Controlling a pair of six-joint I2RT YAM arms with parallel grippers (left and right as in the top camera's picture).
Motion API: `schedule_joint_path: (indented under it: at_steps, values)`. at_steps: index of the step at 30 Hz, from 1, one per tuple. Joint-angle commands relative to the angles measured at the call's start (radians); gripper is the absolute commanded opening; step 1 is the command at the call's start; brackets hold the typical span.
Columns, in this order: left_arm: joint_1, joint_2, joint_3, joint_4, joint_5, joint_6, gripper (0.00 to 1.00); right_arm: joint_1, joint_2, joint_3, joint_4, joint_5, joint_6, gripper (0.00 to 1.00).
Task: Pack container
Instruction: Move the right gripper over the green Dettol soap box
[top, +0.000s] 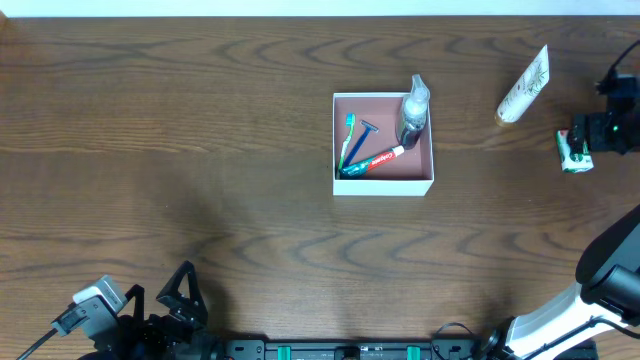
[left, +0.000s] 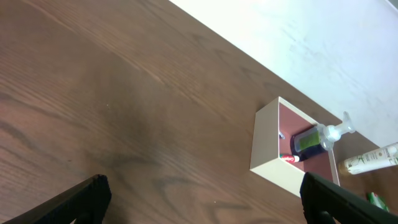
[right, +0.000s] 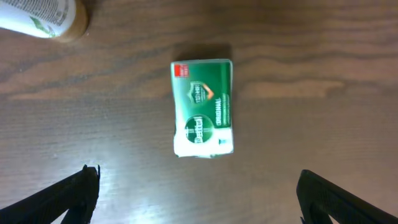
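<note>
The container (top: 383, 185) sits on the surface (top: 150, 150) just right of centre in the overhead frame, with a toothpaste tube (top: 380, 160) and pump bottle (top: 413, 110) inside. The right tool (right: 198, 186), spread wide and empty, hovers at the right edge over a green soap box (right: 202, 107), well apart from the container. The left tool (left: 202, 186), equally wide and empty, is at the lower left, farther off.

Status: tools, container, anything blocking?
Left tool open, away from container. Right tool open above green soap box. Container holds toothbrush, razor, toothpaste, pump bottle. Nothing blocking.
</note>
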Motion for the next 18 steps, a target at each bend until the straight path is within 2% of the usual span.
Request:
schedule_joint_path:
  at_steps: [1,9,18]
  values:
    - [0.003,-0.003,0.0,0.001,-0.001,-0.005,0.98,-0.015,-0.003,-0.032,0.04,-0.032,-0.059,0.99]
    - [0.003,-0.003,0.0,0.001,-0.001,-0.005,0.98,-0.015,0.014,-0.068,0.147,-0.037,-0.054,0.99]
    - [0.003,-0.003,0.0,0.001,-0.001,-0.005,0.98,-0.017,0.128,-0.068,0.188,-0.071,-0.013,0.99]
